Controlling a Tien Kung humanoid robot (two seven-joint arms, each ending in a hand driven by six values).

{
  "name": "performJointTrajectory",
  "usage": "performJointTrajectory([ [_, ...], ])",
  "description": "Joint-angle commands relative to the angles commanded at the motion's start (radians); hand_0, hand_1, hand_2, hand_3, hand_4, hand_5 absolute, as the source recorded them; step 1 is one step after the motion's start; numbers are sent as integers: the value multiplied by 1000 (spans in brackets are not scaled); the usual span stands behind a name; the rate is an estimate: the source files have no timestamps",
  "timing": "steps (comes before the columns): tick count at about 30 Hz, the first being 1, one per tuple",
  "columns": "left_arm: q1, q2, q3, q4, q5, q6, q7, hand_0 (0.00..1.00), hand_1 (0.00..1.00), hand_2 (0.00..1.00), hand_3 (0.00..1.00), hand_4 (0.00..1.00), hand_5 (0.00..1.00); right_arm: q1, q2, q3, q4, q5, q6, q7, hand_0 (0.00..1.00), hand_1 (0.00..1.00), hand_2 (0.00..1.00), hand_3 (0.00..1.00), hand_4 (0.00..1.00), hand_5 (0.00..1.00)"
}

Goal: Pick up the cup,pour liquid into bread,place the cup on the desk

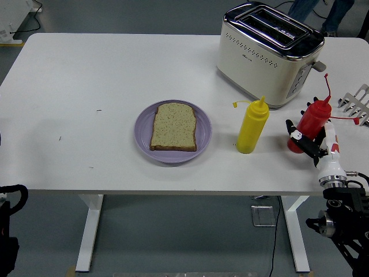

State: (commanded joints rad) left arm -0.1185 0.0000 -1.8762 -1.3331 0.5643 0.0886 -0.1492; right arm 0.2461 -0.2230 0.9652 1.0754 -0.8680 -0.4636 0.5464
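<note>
No cup is in view; two squeeze bottles stand in its place. A red squeeze bottle stands at the table's right edge, tilted with its nozzle leaning up and to the right. My right hand is shut on its lower half, black fingers wrapped around it. A yellow squeeze bottle stands upright just left of it, untouched. A slice of bread lies flat on a purple plate mid-table. My left arm rests low at the picture's left edge, below the tabletop.
A cream and chrome toaster stands behind the two bottles. A metal rack pokes in at the right edge, close to the red bottle's cap strap. A person's legs show at the top right.
</note>
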Motion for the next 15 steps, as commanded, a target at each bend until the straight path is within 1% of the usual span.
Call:
performJointTrajectory([
  [6,1,0,2,0,0,0,0,783,726,733,683,570,998,-15,-10,18,19,-13,4,-2,950,891,978,998,781,210],
  [8,1,0,2,0,1,0,0,782,729,735,687,569,998,-17,-11,21,22,-16,5,-3,959,899,992,998,779,193],
  [15,0,0,1,0,1,1,0,783,730,735,688,570,998,-58,-30,60,69,-48,37,-19,967,907,998,998,790,203],
])
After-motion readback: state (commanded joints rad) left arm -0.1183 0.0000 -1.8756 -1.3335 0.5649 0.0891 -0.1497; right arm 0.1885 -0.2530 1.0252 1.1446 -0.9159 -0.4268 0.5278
